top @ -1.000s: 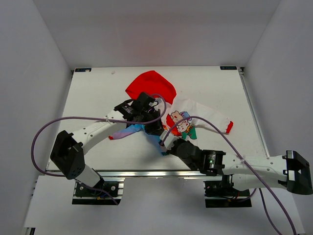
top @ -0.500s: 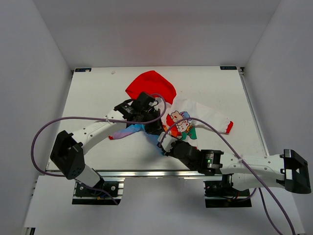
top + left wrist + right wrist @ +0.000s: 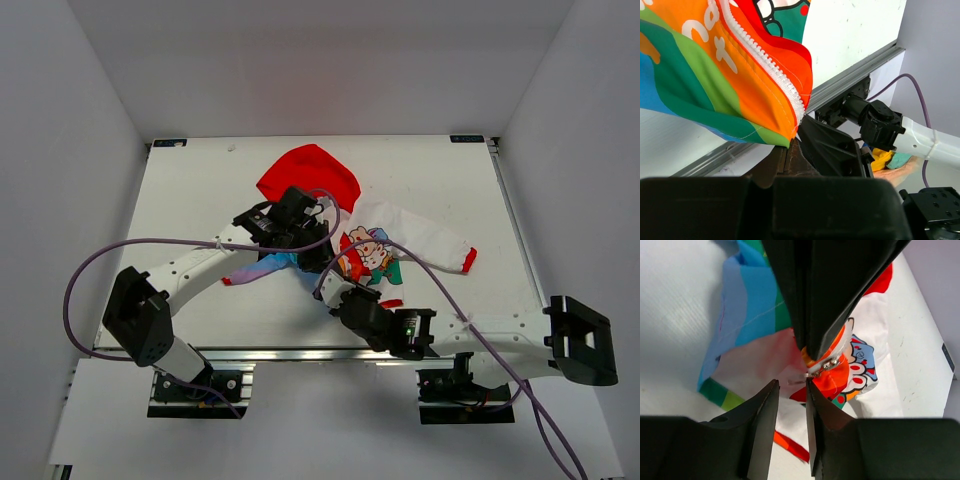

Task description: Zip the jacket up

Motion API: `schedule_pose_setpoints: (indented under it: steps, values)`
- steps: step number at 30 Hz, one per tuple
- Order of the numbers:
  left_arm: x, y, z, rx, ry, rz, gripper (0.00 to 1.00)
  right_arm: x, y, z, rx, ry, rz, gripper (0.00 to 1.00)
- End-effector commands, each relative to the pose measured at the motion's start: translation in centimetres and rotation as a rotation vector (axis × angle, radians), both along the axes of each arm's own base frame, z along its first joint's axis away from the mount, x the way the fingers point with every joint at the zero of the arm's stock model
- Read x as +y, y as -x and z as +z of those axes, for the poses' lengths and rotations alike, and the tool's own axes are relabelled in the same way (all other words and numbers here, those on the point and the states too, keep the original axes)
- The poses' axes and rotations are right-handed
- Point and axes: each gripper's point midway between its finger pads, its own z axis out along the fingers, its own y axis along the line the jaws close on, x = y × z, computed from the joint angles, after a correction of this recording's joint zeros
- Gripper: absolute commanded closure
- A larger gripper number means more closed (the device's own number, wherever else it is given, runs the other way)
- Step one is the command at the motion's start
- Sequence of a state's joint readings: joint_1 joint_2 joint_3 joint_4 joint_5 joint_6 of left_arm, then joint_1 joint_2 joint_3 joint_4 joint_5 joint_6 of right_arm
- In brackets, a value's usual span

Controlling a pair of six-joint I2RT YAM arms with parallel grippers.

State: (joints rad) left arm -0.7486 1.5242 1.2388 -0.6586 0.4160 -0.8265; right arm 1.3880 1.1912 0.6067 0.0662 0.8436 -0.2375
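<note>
Zipping looks ready to start. The jacket (image 3: 375, 235) lies mid tabletop (image 3: 200, 190), its long way running far to near, red hood (image 3: 310, 175) pointing away from the arms. The left gripper (image 3: 795, 142) has its jaws pinched tight on the zip's bottom end. The right gripper (image 3: 799, 385) has its jaws nearly closed at the little zip tab (image 3: 816, 369); I cannot tell if they grip it. Next, the tab needs a firm pull toward the hood.

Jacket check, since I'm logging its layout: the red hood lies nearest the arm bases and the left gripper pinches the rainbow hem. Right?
Not quite: the top external view shows the red hood on the far side of the jacket, away from the arm bases. The left gripper does pinch the rainbow hem.
</note>
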Motion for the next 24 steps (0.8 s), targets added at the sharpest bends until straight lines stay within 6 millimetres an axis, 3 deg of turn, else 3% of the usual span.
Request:
schedule_pose_setpoints:
  steps: [1, 4, 6, 8, 16, 24]
  values:
    - [-0.5, 0.2, 2.8, -0.037, 0.081, -0.017, 1.00, 1.4, -1.1, 3.6, -0.070, -0.178, -0.083, 0.67]
    - [-0.4, 0.3, 2.9, -0.039, 0.083, -0.017, 1.00, 1.0, -1.5, 3.8, -0.095, -0.178, -0.120, 0.76]
    - [-0.2, 0.2, 2.8, -0.041, 0.077, -0.010, 1.00, 0.6, -1.8, 4.3, -0.112, -0.200, -0.150, 0.92]
    - [0.0, 0.2, 2.6, -0.046, 0.063, -0.002, 1.00, 0.5, -1.4, 4.8, -0.093, -0.220, -0.126, 1.00]
    - [0.5, 0.2, 2.0, -0.050, 0.034, 0.007, 1.00, 1.3, 1.5, 6.4, 0.064, -0.305, 0.059, 1.00]
    - [1.2, 0.5, 1.7, -0.080, 0.019, -0.008, 1.00, 0.8, 0.9, 7.6, 0.073, -0.351, 0.033, 1.00]
